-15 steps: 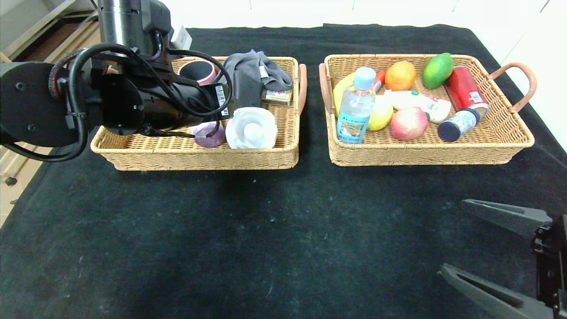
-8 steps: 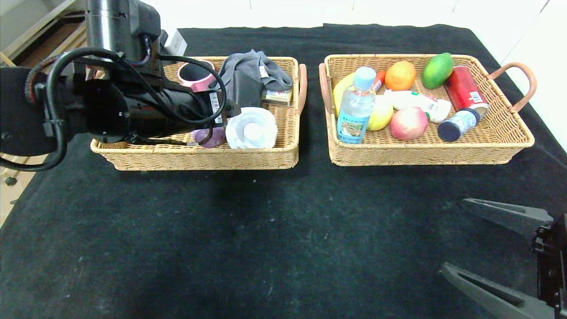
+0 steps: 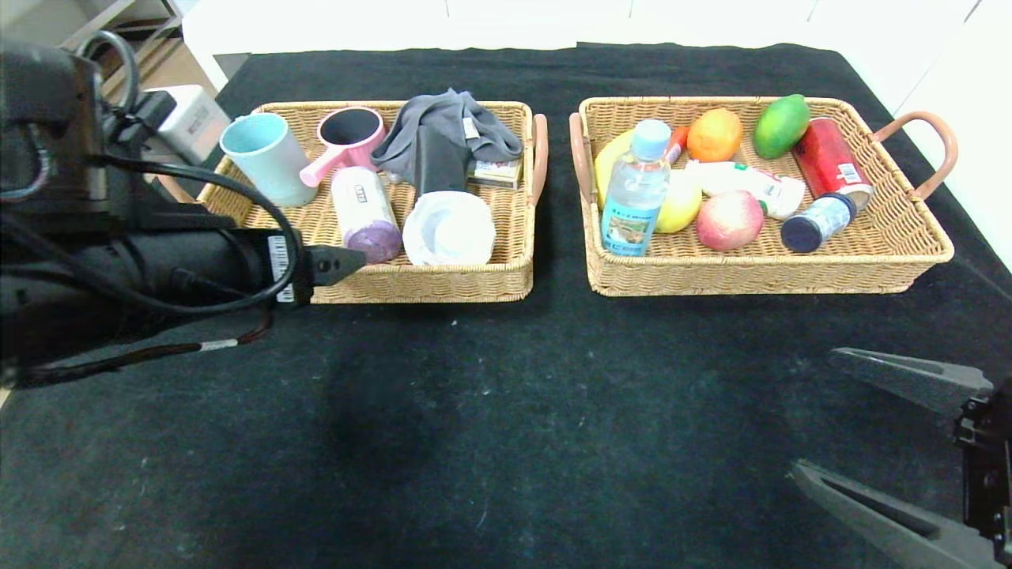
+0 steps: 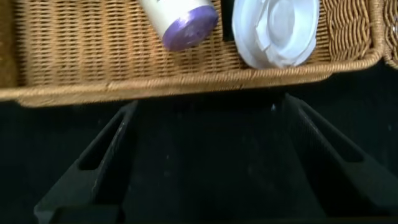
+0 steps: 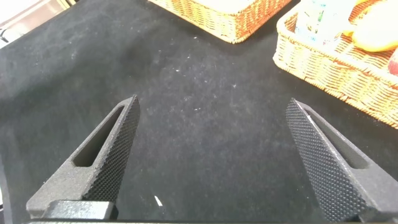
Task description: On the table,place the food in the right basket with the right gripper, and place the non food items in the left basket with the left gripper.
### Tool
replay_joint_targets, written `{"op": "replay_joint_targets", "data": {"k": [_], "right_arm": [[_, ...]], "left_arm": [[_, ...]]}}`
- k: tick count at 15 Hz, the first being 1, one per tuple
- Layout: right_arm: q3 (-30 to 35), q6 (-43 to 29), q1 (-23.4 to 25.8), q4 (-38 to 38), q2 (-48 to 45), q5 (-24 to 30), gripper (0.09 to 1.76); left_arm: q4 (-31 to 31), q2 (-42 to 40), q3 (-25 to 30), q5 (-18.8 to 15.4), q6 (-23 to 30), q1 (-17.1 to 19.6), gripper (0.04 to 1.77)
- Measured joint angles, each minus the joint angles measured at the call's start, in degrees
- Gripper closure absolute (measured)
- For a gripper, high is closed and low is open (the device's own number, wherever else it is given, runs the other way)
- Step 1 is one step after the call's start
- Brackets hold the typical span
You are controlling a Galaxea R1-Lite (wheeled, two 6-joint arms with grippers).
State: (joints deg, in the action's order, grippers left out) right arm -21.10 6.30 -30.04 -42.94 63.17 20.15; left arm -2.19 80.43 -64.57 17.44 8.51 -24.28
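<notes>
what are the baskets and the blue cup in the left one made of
Left basket and right basket: woven wicker or rattan by the tan strand weave, matte; the right basket's handle looks smooth, maybe leather. Light blue cup: smooth, opaque, softly glossy, plastic or ceramic, cannot tell which.

Head view: set high, looking forward and down over the black counter (image 3: 490, 411), left basket (image 3: 443, 283) at 11 o'clock, right basket (image 3: 759, 276) at 1 o'clock. Left wrist view: low and close, facing the left basket's near wall (image 4: 186, 84) between the wide-spread fingers of the left hand (image 4: 211, 158); shares the white lid (image 4: 277, 31) and purple-capped bottle (image 4: 180, 22) with the head view. Right wrist view: low over the counter, looking out past the open right hand (image 5: 214, 158) toward both baskets' near corners.
</notes>
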Motion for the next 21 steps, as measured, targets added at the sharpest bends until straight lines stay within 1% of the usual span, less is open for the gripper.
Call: {"op": "replay_joint_targets", "data": {"k": [3,5,8,10,11,13,14,15,16,17,19,20,21], "right_arm": [[0.1,0.0,0.1,0.1,0.2,0.0,0.14],[0.1,0.0,0.1,0.1,0.3,0.0,0.14],[0.0,0.0,0.4,-0.1,0.2,0.0,0.14],[-0.1,0.1,1.0,-0.2,-0.1,-0.2,0.14],[0.0,0.1,1.4,-0.1,-0.5,-0.9,0.14],[0.2,0.5,1.8,0.8,-2.6,-4.3,0.14],[0.0,1.3,2.1,2.7,-4.2,-6.0,0.14],[-0.5,2.1,2.6,6.1,-6.3,-6.8,0.14],[-1.6,2.5,3.3,11.2,-8.9,-7.4,0.14],[-3.6,2.8,4.1,18.8,-12.2,-7.9,0.14],[-9.2,3.0,5.8,36.6,-19.3,-8.2,0.14],[-12.8,3.1,7.5,45.1,-23.5,-8.3,0.14],[-15.7,3.1,9.8,50.9,-27.4,-8.3,0.14]], "left_arm": [[-0.3,-8.4,6.6,-0.5,-1.2,2.3,0.15],[-0.4,-14.3,11.1,-1.2,-3.0,5.1,0.14],[-1.0,-22.4,15.7,-5.0,-4.5,9.2,0.12],[-1.0,-27.1,18.0,-6.2,-4.9,10.6,0.12],[-1.0,-29.7,18.8,-7.3,-5.1,11.1,0.12],[-1.1,-34.4,19.9,-9.8,-5.4,12.1,0.11],[-1.3,-37.0,20.6,-10.5,-5.8,12.7,0.11],[-2.0,-39.3,21.2,-10.9,-6.4,13.7,0.11],[-3.8,-41.6,21.5,-12.3,-6.8,14.9,0.11],[-6.6,-44.2,21.6,-14.7,-7.1,16.0,0.11],[-12.9,-49.0,20.4,-19.5,-7.9,18.2,0.11],[-16.3,-51.6,19.0,-22.2,-8.1,19.6,0.11],[-19.1,-53.9,17.6,-24.7,-8.2,20.9,0.11]]}}
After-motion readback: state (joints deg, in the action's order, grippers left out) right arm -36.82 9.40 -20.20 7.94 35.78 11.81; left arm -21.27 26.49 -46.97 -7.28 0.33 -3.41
